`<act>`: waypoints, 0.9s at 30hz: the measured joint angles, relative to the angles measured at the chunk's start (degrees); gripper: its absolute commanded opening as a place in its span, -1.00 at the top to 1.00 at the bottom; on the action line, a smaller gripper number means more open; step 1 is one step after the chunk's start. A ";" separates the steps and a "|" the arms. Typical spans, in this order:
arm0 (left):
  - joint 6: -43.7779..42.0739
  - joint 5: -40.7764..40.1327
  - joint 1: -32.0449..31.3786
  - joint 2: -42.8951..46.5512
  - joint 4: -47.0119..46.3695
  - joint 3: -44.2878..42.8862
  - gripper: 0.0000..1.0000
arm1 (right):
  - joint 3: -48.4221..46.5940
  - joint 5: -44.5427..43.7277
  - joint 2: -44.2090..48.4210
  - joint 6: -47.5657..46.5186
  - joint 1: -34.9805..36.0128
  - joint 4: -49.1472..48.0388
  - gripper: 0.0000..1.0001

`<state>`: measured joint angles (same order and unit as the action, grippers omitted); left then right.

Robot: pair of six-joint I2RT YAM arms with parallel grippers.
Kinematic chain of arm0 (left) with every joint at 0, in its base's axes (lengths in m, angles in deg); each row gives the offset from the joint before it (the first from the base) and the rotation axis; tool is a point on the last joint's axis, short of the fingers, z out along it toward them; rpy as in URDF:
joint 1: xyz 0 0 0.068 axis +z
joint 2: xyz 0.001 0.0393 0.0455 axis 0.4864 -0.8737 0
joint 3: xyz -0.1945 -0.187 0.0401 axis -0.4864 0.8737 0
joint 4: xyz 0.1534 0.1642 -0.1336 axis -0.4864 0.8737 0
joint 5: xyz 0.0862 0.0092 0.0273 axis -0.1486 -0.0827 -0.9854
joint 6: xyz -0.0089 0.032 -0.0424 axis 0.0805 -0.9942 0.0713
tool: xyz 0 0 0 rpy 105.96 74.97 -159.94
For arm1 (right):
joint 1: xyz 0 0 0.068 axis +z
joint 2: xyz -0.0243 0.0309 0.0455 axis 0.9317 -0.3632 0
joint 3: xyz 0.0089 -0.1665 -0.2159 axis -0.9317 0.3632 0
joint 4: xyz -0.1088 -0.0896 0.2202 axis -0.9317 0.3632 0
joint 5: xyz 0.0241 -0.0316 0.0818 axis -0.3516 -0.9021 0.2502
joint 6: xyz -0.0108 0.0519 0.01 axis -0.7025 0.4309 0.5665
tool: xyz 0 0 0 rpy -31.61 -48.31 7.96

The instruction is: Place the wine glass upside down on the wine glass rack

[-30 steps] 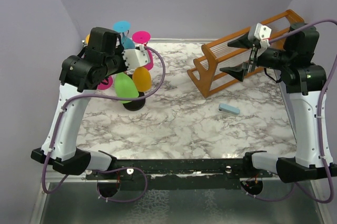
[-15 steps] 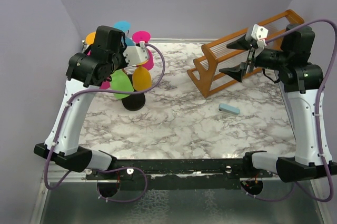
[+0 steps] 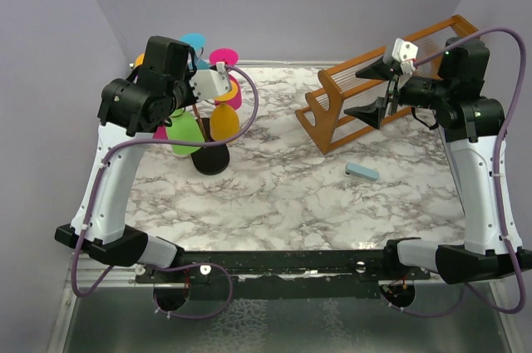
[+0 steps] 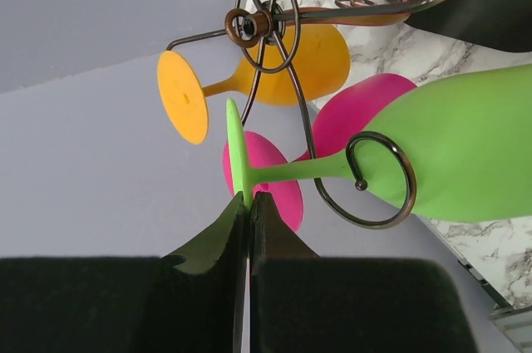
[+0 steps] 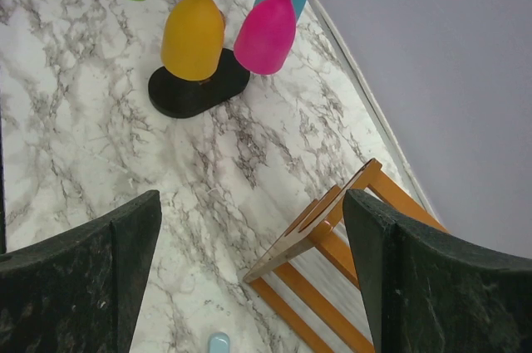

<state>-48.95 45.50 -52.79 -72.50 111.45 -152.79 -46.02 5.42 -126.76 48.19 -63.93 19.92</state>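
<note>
Plastic by the look of it, the lime-green wine glass (image 4: 465, 154) should be light, stiff and slick, and its thin foot is the only free hold. My left gripper (image 4: 248, 202) is pinched shut on that foot's lower rim at mid-frame. The stem is threaded through a curl of the dark wire wine glass rack (image 4: 249, 26). An orange wine glass (image 4: 291, 62) and a pink wine glass (image 4: 357, 116) crowd just behind. My right gripper (image 3: 368, 94) is spread wide and empty over the slatted wooden rack (image 3: 349, 112) at upper right.

Marble table (image 3: 274, 195) carries wine glass rack (image 3: 211, 159), wooden rack (image 3: 332, 120), blue block (image 3: 362, 172).
</note>
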 measured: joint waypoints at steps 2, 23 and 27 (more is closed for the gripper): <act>-0.07 0.09 -0.02 0.00 1.11 -0.85 1.00 | 0.09 0.00 -0.13 0.00 0.00 -0.02 -0.79; -2.27 0.20 -0.02 0.33 5.57 -0.33 1.00 | 1.62 -0.04 -0.22 0.00 0.00 -0.02 -0.80; -2.64 0.26 -0.02 0.57 5.68 0.39 1.00 | 1.62 -0.04 -0.20 0.00 0.00 -0.04 -0.80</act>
<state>-51.59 45.76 -52.81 -71.93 117.13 -152.40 -44.40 5.38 -126.95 48.19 -63.93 19.88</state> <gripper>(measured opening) 0.021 0.898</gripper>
